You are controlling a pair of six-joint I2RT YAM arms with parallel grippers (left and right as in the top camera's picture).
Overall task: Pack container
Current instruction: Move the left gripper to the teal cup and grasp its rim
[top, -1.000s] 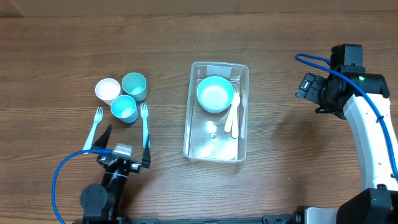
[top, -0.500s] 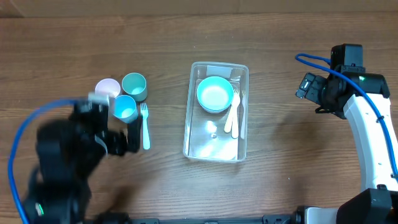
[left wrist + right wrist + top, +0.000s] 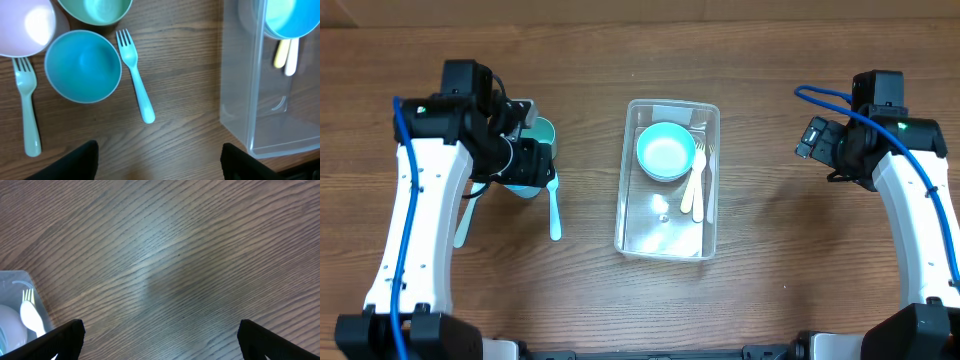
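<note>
Left fingers (image 3: 84, 161), wide apart and empty, hover over a teal cup (image 3: 82, 65) between two teal forks (image 3: 136, 80). Right fingers (image 3: 65, 339), spread wider and empty, hang over tabletop (image 3: 175, 255) right of the container (image 3: 660, 230), which sits centre, holding a bowl (image 3: 666, 150) and pale forks (image 3: 692, 190).

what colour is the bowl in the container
The bowl is teal; overhead view shows it best.

The wooden table (image 3: 770, 280) carries the clear container (image 3: 665, 228), three cups (image 3: 82, 65) and two teal forks (image 3: 135, 82).
</note>
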